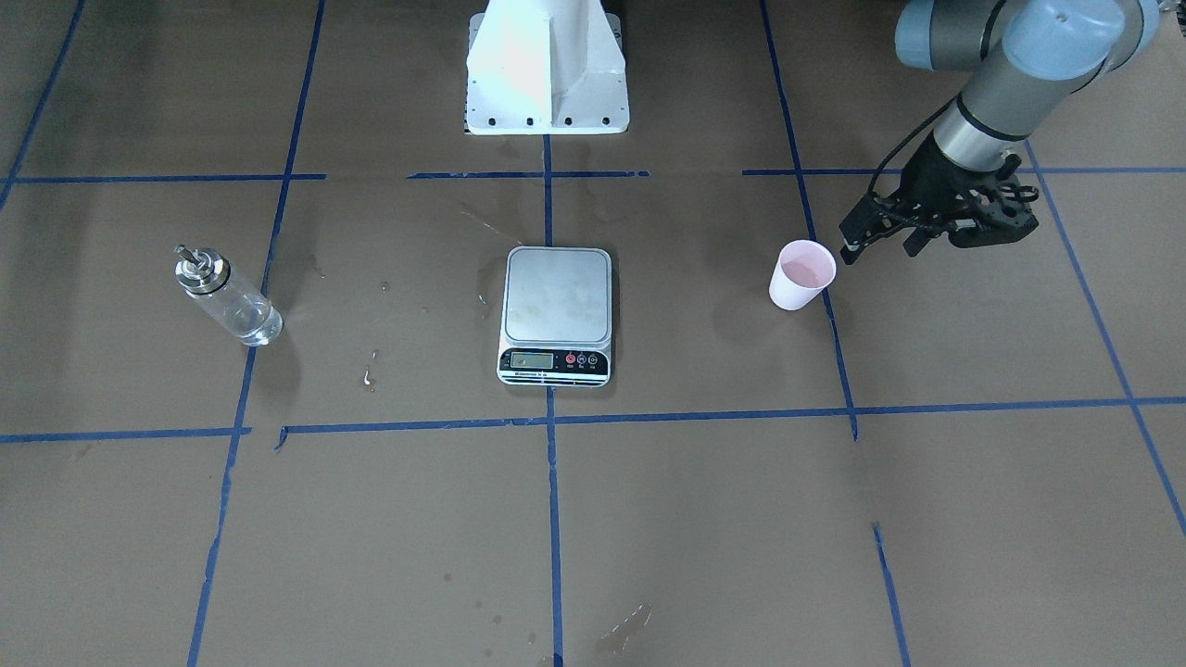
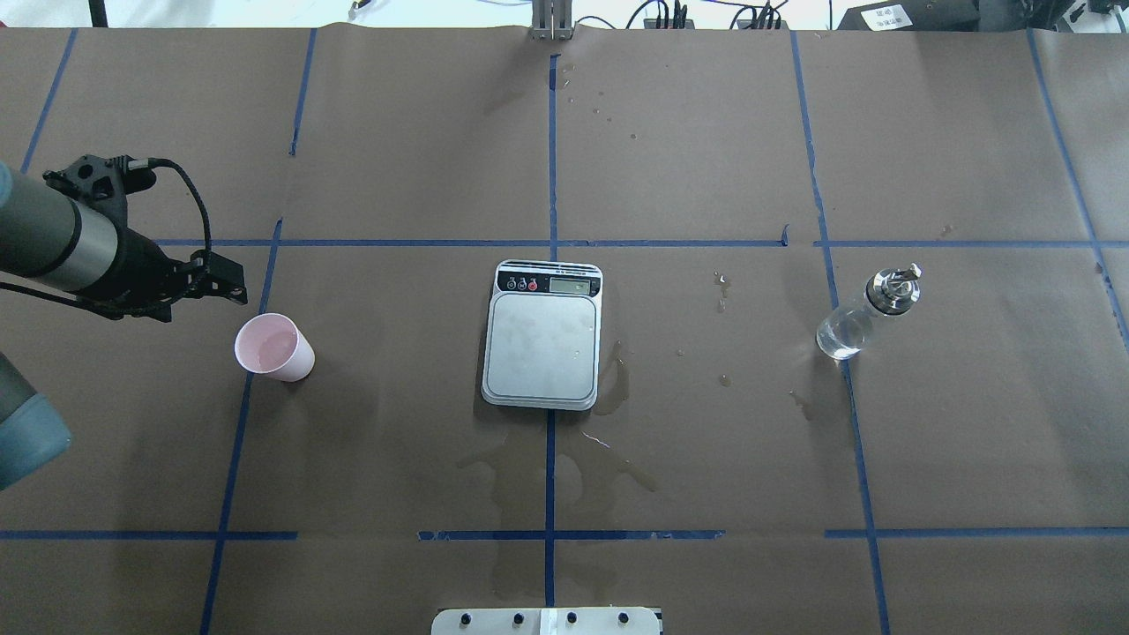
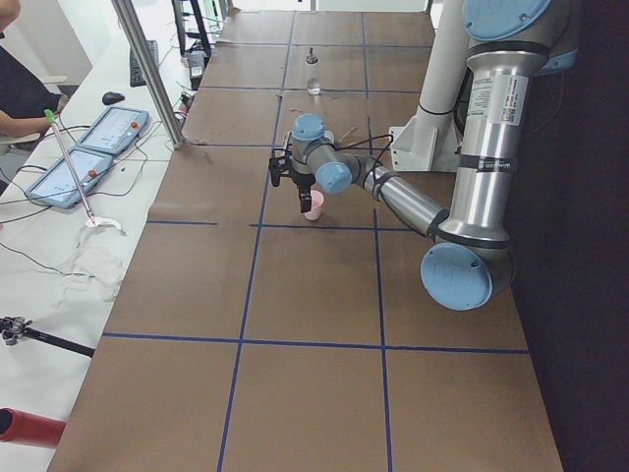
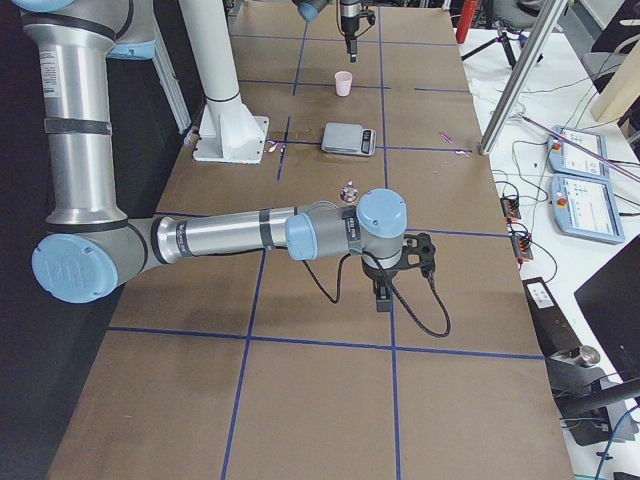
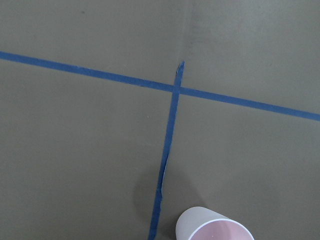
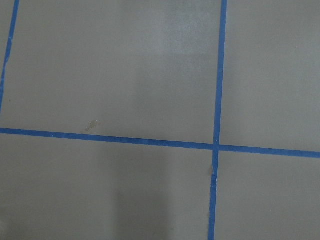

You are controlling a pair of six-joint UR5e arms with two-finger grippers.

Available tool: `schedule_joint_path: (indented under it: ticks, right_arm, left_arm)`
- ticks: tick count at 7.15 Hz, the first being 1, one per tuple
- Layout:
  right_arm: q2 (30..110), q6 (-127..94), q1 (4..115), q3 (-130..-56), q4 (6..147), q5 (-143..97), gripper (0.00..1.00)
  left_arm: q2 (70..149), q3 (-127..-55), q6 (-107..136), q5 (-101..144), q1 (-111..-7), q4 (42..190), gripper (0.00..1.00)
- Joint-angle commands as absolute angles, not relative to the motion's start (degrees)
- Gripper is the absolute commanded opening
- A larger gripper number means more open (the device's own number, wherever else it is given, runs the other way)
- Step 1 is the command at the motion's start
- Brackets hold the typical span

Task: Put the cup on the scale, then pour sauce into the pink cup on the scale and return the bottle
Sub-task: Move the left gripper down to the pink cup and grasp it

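Overhead exterior view, from the left edge across: the left gripper hangs above the brown table, its fingers reaching toward 3 o'clock. In the front-facing view its jaws stand apart with nothing between them. The cup is at about 5 o'clock from the fingertips, near them but not touching. It stands upright on the paper with its long axis vertical and its mouth up, just beside a blue tape line.

The scale lies flat at 3 o'clock from the cup and well apart from it. Its long axis runs from 12 to 6, with the display strip at the 12 o'clock end, and its steel platform is bare.

The bottle is at 3 o'clock from the scale and well apart from it. It stands upright with its long axis vertical and its metal spout on top.

The right gripper shows only in the exterior right view, pointing down over the table at 3 o'clock from the bottle. Whether it is open or closed cannot be told.
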State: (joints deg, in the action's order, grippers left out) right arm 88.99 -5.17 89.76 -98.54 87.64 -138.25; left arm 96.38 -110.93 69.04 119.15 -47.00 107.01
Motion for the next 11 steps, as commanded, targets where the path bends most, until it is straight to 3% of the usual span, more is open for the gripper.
schedule_joint_path:
  ticks: [1, 11]
  right_arm:
    - [88.9, -5.2, 89.6, -98.5, 87.6, -138.3, 1.0]
    - [88.8, -5.0, 89.6, -98.6, 87.6, -138.4, 1.0]
  left_arm:
    - [97.0, -107.9, 69.3, 118.3, -45.4, 107.4, 1.0]
    - [97.6, -106.3, 69.3, 118.5, -41.1, 107.5, 0.98]
